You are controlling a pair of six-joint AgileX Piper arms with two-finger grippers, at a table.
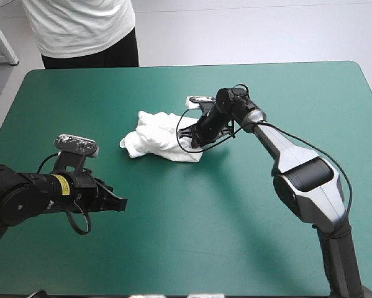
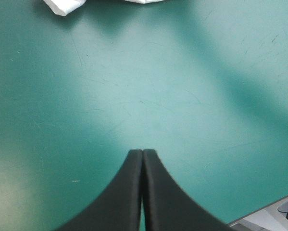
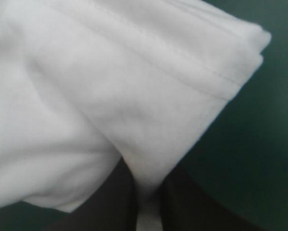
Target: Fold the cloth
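The T-shirt (image 1: 158, 136) lies as a crumpled white heap just above frame centre on the teal-green table (image 1: 235, 236). The right gripper (image 1: 187, 132) pinches its right edge. The left gripper (image 1: 118, 202), lower left, is pressed together and holds nothing, well apart from the heap.

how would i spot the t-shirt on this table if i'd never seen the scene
Start at the teal-green table; near its middle lies a crumpled white heap, the T-shirt. It is the only cloth there, with the right gripper shut on its edge.
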